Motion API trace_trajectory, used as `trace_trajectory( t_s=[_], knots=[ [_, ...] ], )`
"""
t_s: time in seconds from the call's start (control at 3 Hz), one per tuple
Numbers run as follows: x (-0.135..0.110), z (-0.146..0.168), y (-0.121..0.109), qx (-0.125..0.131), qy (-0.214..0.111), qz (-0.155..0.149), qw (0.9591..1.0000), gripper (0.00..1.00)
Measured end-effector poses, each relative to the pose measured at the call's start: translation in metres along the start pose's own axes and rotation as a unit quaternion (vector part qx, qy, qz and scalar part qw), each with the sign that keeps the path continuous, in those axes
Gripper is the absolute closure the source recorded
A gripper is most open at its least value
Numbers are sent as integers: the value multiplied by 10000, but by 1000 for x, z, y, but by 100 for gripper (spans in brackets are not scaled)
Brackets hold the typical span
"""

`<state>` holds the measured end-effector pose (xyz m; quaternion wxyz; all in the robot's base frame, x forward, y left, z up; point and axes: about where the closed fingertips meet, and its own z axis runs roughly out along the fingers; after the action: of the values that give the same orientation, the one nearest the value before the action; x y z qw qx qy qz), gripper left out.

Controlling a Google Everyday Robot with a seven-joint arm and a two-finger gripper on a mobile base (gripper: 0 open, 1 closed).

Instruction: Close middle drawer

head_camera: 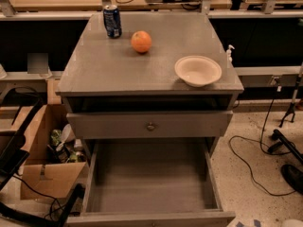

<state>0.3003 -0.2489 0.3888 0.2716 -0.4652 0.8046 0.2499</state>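
Observation:
The grey cabinet (142, 65) stands in the middle of the view. Its middle drawer (151, 178) is pulled far out towards me, a long deep grey box that is empty inside. Its front panel (151, 219) lies along the bottom edge of the view, and its knob is hidden. Above it, the top drawer (109, 125), with a small round knob (150, 126), stands slightly out. The lowest drawer is hidden. Only a pale sliver of my gripper (293, 223) shows in the bottom right corner, to the right of the open drawer's front and apart from it.
On the cabinet top stand a blue can (112, 21), an orange (141, 41) and a white bowl (198, 71). An open cardboard box (42, 174) of clutter sits left of the drawer. Black cables (255, 169) and a dark stand foot (289, 148) lie on the right floor.

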Motion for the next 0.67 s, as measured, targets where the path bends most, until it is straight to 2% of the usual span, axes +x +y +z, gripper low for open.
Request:
trace_trajectory(
  t_s=[0.33, 0.67],
  knots=[
    [-3, 30, -2, -134, -167, -89, 9997, 100],
    [-17, 50, -18, -123, -175, -334, 9992, 100]
  ],
)
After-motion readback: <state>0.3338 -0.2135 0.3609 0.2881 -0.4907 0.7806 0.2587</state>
